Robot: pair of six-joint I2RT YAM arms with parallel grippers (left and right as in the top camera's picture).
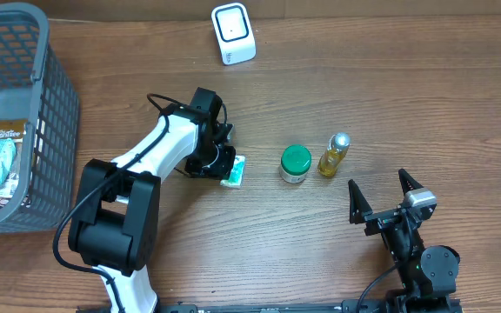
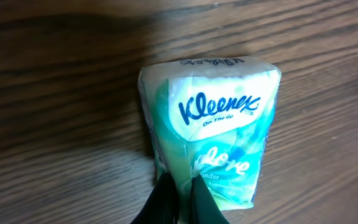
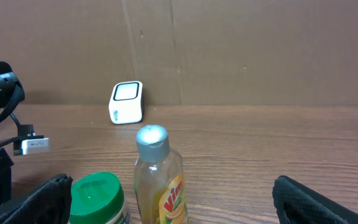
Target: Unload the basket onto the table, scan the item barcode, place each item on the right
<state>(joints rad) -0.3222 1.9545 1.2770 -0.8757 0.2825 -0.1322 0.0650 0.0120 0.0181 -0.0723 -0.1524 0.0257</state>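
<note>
A teal and white Kleenex tissue pack [image 1: 236, 171] [image 2: 210, 118] lies on the wooden table. My left gripper [image 1: 223, 164] [image 2: 182, 185] is shut on it, pinching the pack's near edge between its two black fingers. The white barcode scanner [image 1: 233, 33] [image 3: 127, 102] stands at the table's far edge, well away from the pack. My right gripper [image 1: 383, 196] [image 3: 174, 208] stands open near the front right, holding nothing. No barcode shows on the pack's visible face.
A green-lidded jar [image 1: 296, 163] [image 3: 96, 198] and a yellow Vim bottle [image 1: 334, 155] [image 3: 159, 180] stand side by side just beyond the right gripper. A grey basket [image 1: 55, 104] with packets in it sits at the far left.
</note>
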